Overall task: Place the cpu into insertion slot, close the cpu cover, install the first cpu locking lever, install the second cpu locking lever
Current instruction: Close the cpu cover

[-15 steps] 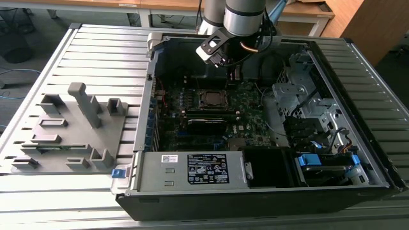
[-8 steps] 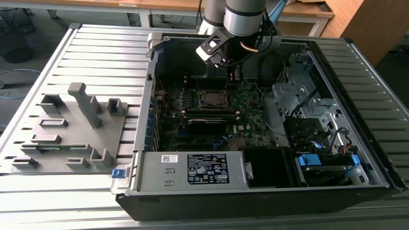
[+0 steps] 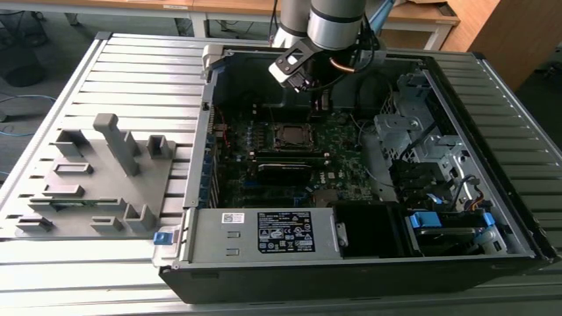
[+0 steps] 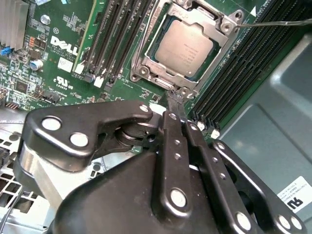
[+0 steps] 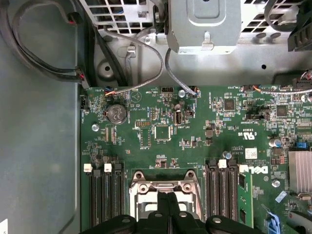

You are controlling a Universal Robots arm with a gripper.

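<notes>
Gleaming in second wrist view: seated cpu [image 4: 185, 48].

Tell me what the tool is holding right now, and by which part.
Nothing that shows: the tool is shut empty, its tips at the edge of the cpu cover.

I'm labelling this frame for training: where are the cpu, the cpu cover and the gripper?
cpu [image 4: 185, 48]: second wrist view, middle of its silver-grey top.
cpu cover [image 4: 146, 52]: second wrist view, one side rail of the metal frame.
gripper [image 4: 174, 99]: second wrist view, between its fingertips.
</notes>
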